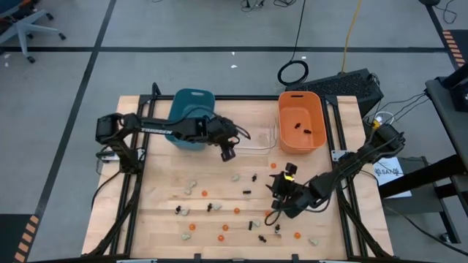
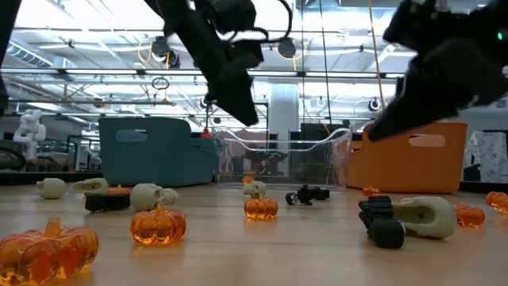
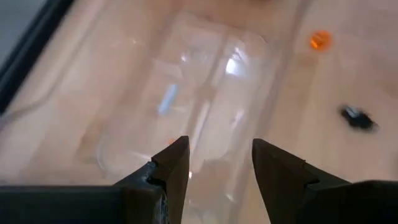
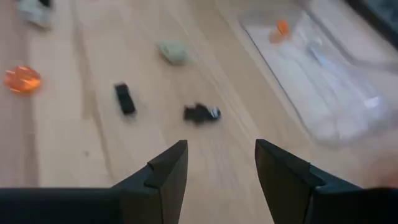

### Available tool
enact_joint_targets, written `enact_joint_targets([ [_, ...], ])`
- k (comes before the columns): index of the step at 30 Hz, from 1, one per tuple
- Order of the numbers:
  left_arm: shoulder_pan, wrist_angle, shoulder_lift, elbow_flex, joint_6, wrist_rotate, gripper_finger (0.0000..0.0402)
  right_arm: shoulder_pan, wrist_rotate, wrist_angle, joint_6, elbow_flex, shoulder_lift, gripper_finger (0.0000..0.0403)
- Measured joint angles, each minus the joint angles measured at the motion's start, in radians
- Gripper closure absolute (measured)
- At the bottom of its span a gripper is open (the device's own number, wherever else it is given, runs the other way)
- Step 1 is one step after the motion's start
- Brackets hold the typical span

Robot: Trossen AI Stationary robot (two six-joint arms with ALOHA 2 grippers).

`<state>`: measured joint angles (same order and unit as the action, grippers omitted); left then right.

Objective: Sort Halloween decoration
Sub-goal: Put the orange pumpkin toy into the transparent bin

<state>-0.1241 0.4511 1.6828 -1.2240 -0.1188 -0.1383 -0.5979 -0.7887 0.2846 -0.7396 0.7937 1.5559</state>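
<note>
The left hand [image 1: 227,153] hangs over the clear bin [image 1: 252,139], its fingers parted with nothing between them; this looks like the drop-off end of a sorting cycle, though no trinket shows falling. The right hand [image 1: 280,199] hovers low over the scattered Halloween decoration [image 1: 235,210] on the near half of the counter [image 1: 157,212], fingers apart and empty, with a black spidery piece [image 4: 200,113] and a pale lump [image 4: 173,51] just ahead of it. The step in hand seems to be picking the next piece. That calls for the right hand to settle down around one small trinket and close without nudging its neighbours, while the left swings back to the spread.

The orange bin [image 1: 300,120] holds a couple of dark pieces. The clear bin seems to hold one small orange bit at most; hard to tell. The teal bin [image 1: 191,117] is partly under the left arm, contents unseen. Most trinkets lie loose on the counter
</note>
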Motion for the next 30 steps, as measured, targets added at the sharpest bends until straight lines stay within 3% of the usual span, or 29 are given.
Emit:
enact_joint_targets([
  [9, 0.220, 0.093, -0.134, 0.000, 0.002, -0.173, 0.0231, -0.073, -0.186, 0.132, -0.282, 0.000, 0.056, 0.0232],
  [15, 0.338, 0.122, -0.145, 0.000, 0.001, -0.298, 0.0230, -0.074, -0.208, 0.146, -0.409, -0.037, 0.111, 0.0231],
  [19, 0.386, 0.093, -0.147, 0.022, 0.001, -0.321, 0.0230, -0.075, -0.212, 0.072, -0.501, -0.126, 0.127, 0.0231],
  [25, 0.443, 0.035, -0.165, 0.102, -0.040, -0.387, 0.0230, -0.080, -0.258, -0.146, -0.469, -0.224, 0.127, 0.0203],
  [30, 0.467, -0.023, -0.161, 0.151, -0.089, -0.394, 0.0230, -0.036, -0.263, -0.199, -0.395, -0.232, 0.127, 0.0168],
])
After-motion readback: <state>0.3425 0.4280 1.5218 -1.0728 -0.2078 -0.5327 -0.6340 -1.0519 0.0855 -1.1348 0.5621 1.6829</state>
